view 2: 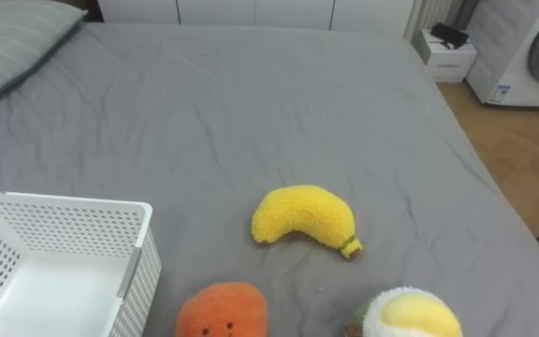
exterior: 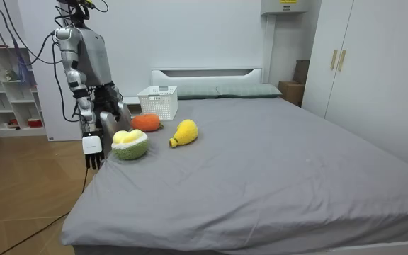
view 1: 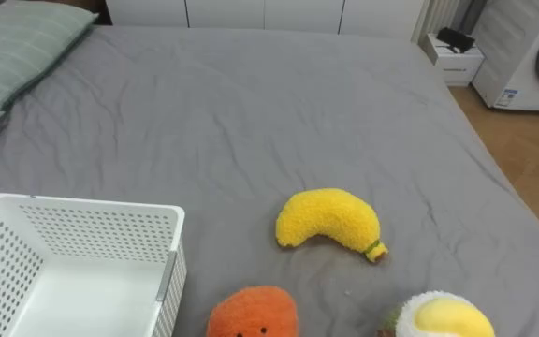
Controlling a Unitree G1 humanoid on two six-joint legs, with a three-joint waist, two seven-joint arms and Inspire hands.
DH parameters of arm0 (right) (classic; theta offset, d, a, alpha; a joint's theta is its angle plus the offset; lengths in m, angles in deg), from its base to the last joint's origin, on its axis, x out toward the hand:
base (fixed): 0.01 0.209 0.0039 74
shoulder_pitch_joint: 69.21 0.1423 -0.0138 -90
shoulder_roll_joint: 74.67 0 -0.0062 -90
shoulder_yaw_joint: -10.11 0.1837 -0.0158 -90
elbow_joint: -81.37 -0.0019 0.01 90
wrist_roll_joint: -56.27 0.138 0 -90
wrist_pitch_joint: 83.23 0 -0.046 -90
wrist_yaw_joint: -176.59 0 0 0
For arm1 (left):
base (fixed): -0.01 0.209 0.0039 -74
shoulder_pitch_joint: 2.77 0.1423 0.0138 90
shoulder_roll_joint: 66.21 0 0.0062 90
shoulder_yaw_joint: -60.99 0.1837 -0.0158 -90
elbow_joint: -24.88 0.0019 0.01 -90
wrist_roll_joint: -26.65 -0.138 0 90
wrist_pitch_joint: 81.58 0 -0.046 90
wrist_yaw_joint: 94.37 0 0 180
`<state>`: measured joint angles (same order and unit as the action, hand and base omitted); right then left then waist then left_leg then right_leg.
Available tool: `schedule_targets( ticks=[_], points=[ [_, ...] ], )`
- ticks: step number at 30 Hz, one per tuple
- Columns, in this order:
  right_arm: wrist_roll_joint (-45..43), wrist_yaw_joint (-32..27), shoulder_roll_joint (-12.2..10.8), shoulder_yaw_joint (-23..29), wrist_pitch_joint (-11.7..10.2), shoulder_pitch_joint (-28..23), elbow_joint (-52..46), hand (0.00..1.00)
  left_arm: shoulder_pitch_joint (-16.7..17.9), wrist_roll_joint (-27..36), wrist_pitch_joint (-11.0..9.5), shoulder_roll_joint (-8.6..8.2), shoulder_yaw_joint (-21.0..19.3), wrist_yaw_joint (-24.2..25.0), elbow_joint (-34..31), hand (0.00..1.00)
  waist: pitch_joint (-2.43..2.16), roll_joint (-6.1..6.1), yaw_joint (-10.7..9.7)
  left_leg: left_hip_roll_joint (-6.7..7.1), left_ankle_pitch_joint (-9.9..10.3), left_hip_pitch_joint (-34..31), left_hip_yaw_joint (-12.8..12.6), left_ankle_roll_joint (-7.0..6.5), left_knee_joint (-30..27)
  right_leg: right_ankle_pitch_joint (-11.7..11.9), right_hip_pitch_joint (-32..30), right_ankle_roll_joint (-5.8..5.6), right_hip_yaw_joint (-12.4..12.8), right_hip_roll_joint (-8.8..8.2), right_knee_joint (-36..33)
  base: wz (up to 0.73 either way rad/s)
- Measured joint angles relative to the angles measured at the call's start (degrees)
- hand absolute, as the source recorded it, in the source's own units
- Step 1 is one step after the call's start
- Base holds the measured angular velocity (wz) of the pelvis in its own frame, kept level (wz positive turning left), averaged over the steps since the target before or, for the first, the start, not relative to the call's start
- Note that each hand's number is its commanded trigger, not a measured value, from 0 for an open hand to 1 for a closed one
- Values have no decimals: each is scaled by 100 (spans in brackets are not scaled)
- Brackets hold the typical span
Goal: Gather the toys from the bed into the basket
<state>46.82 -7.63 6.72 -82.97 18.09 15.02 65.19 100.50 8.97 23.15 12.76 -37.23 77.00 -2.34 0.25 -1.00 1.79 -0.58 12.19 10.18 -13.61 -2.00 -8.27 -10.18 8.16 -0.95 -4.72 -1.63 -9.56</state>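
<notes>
The white basket point(view 1: 92, 208) on the bed point(view 1: 251, 112) holds nothing; plush banana point(view 1: 330, 223), plush orange point(view 1: 253, 315) and round yellow plush point(view 1: 443, 316) lie beside it. The right hand point(exterior: 93, 157) hangs with fingers relaxed.

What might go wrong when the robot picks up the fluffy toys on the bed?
The green and yellow toy lies near the edge of the bed by the robot, so a clumsy nudge might tip it onto the floor. The orange toy sits close beside the white basket, so reaching for it might bump the basket. The banana toy lies farther in and may need a longer reach.
</notes>
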Motion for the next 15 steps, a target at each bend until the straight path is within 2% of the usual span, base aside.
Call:
schedule_targets(
  ticks=[8, 11, 15],
  points=[
    [0, 9, 0, 0, -16, -7, -1, 0, 11, -184, -12, -8, -30, -143, -136, 0, -6, -9, -5, -1, 1, -1, 21, -1, -35, 0, 11, 0, -20, -4, -6, 1],
    [4, 29, 3, 4, -25, -6, 20, 0, -31, -204, -92, -4, -138, -254, -138, 0, -8, -6, -9, -2, 1, 3, 21, -1, -35, 0, 17, 0, -22, -4, -6, 0],
    [42, 194, 2, 0, 39, -8, 51, 0, -19, -164, -84, -5, -166, -247, -137, 0, -7, -23, -16, -1, 1, 0, 22, -1, -34, 0, 16, 0, -22, -5, -11, 0]
  ],
)
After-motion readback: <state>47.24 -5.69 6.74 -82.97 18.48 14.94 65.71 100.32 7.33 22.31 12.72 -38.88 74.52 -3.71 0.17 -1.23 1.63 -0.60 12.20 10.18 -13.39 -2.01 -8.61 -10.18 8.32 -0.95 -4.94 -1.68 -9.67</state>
